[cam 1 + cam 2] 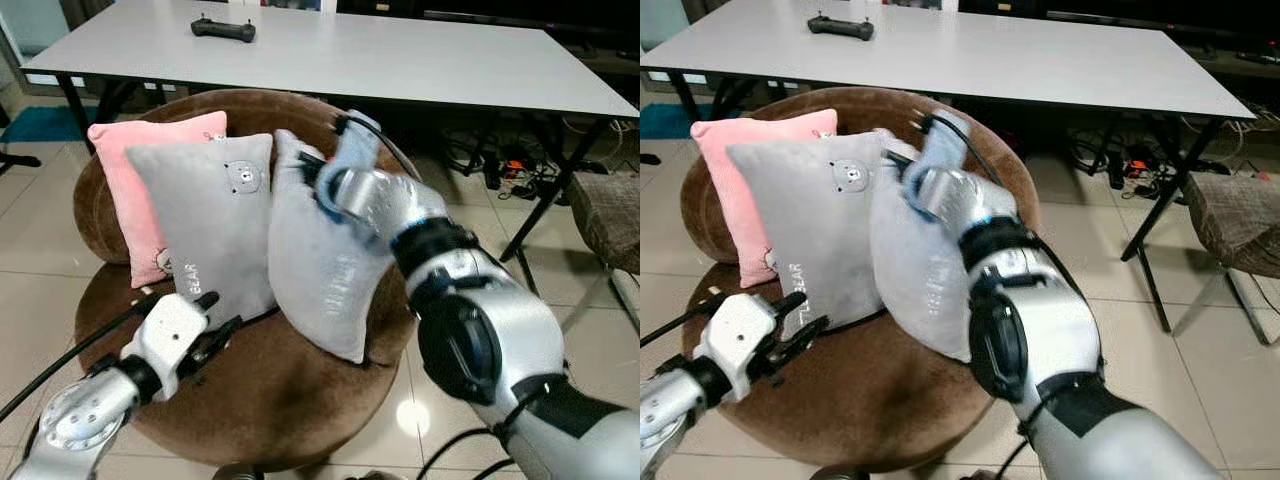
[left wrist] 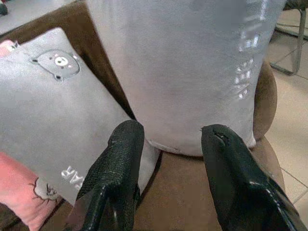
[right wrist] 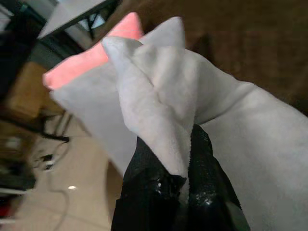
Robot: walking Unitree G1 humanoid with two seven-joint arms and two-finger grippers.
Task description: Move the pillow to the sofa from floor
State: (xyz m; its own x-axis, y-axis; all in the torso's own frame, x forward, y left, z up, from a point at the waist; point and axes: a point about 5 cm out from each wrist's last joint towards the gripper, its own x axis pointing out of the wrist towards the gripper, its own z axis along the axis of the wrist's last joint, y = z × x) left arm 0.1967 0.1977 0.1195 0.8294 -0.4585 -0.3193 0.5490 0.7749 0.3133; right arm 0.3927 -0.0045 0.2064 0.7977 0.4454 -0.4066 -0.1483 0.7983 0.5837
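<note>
left gripper (image 1: 205, 330), fingers apart, hovers low before the sofa (image 1: 280, 390); right gripper (image 3: 185, 159) pinches a corner of the pillow (image 1: 325, 265) standing on the seat: seat it squarely beside the bear cushion (image 1: 210, 215) before letting go.

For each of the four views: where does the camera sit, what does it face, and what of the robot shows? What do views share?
Left eye: head, looking down at the brown sofa; both arms show.
Right eye: same scene, shifted slightly.
Left wrist: along the open left gripper toward the bear pillow and grey pillow.
Right wrist: along the right gripper, shut on the grey pillow's corner.
Shared: grey pillow in all views; pink pillow too.
</note>
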